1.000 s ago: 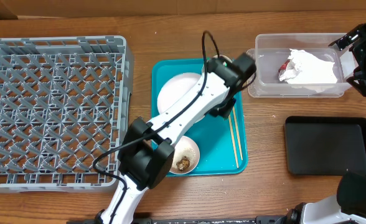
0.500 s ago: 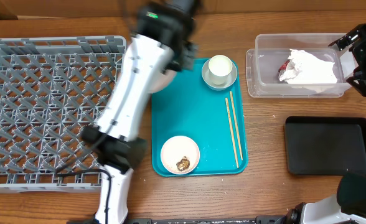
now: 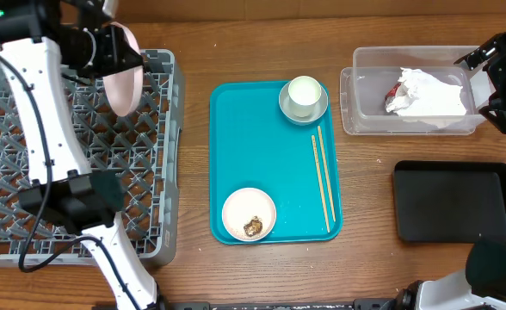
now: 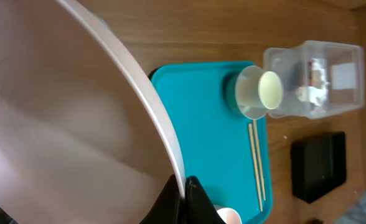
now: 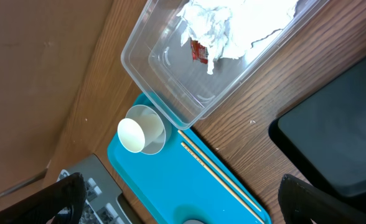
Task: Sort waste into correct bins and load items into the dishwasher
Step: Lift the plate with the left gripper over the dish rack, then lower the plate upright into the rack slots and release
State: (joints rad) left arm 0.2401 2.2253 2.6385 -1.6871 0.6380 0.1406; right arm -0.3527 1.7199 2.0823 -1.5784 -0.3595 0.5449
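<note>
The left arm point(image 3: 40, 112) crosses the rack's point(image 3: 154, 215) left half, and its held plate point(image 3: 122, 82) blocks the far right corner. The near right corner is open. The tray's point(image 3: 253, 146) middle and left edge are free. A cup point(image 3: 304, 93) fills its far right corner, chopsticks point(image 3: 323, 176) line the right edge, and a bowl point(image 3: 249, 215) sits at the near edge.

- Readable text, labels, brands, numbers or signs: none in any view.
- Wrapper point(image 5: 198, 51), red, lying in the tub point(image 5: 164, 74): any print on it is too small to make out.
</note>
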